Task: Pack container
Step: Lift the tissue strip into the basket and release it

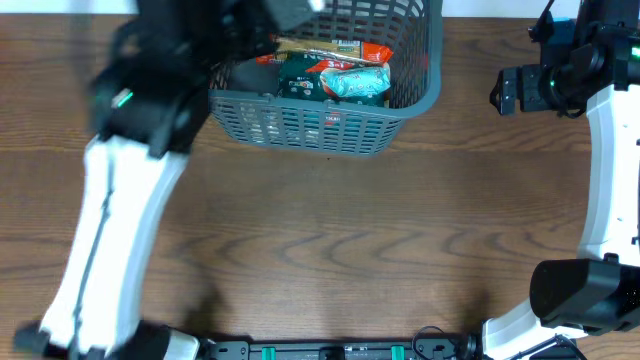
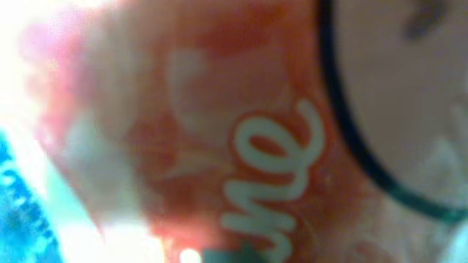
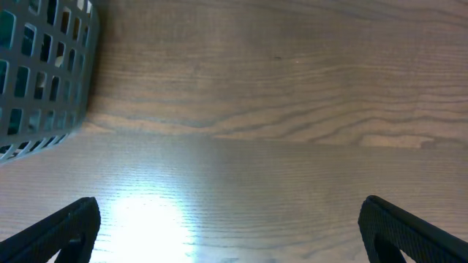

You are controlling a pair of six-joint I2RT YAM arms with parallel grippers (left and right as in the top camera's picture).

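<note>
The dark grey lattice container [image 1: 310, 125] stands at the table's far edge, holding several snack packs, among them a teal pack [image 1: 356, 82] and a red pack [image 1: 372, 54]. My left arm [image 1: 170, 90] reaches into the container's left end, and its gripper is hidden under the blurred arm. The left wrist view is filled by a blurred red pack with white letters [image 2: 241, 146], very close, and no fingers show. My right gripper [image 3: 230, 234] is wide open and empty above bare wood, right of the container [image 3: 36, 73]. It also shows in the overhead view [image 1: 505, 92].
The wooden table [image 1: 330, 250] stretches in front of the container. The right arm's base [image 1: 580, 290] stands at the front right, and the left arm's white link [image 1: 110, 250] crosses the left side.
</note>
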